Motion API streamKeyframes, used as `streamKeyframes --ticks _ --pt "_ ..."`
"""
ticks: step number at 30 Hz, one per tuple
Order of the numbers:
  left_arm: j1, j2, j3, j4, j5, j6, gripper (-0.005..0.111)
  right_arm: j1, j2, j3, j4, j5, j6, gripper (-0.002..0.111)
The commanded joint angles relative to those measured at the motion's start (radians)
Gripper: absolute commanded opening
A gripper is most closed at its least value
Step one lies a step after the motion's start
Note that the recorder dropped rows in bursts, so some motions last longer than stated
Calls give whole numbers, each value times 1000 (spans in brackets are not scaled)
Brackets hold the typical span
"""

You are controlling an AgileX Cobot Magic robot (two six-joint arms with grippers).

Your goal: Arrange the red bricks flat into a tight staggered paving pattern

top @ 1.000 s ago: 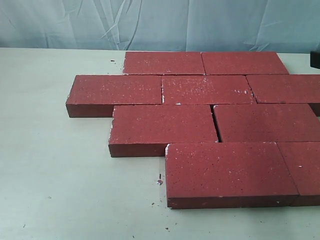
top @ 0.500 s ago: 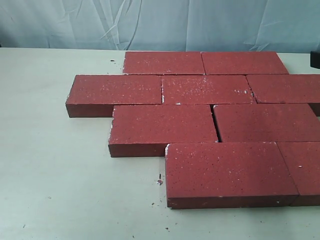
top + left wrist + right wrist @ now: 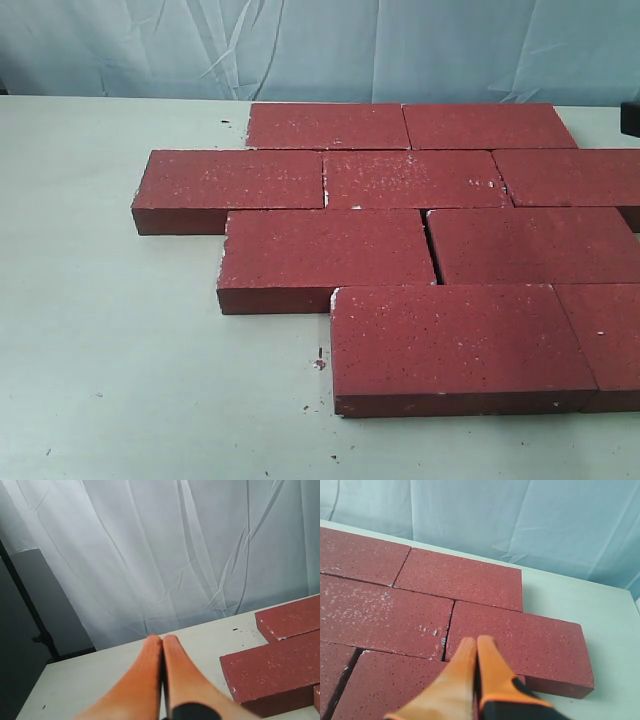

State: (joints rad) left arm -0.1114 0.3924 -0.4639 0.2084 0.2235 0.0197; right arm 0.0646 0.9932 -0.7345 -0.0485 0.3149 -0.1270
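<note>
— Starting left: found the left gripper [image 3: 162, 641] pinched together above the pale table [image 3: 120, 350], gripping nothing.
— And across the red bricks [image 3: 330, 245]?
— Laid flat mid-table in four offset rows, mostly touching, save one thin gap in the third row. Judged heavy, stiff and rough, crumbly at the chipped edges; best shoved on a side face or clasped across the short width.
— On the right?
— Found the right gripper [image 3: 476, 642] pressed together too, empty, over the bricks.
— Any writing?
— None spotted.
</note>
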Motion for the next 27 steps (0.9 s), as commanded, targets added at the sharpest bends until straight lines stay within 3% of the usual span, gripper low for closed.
streamKeyframes --ticks 1,4,10,27 --pt "-9 -76 69 22 -31 -27 0 -6 -5 4 0 -11 1 -1" --pt "1 -130 115 -21 -31 -20 0 -6 -5 4 0 -11 1 -1" --pt "92 -220 228 -93 -31 -20 0 -6 -5 4 0 -11 1 -1" --pt "179 -392 464 -208 -45 -20 0 -6 -5 4 0 -11 1 -1"
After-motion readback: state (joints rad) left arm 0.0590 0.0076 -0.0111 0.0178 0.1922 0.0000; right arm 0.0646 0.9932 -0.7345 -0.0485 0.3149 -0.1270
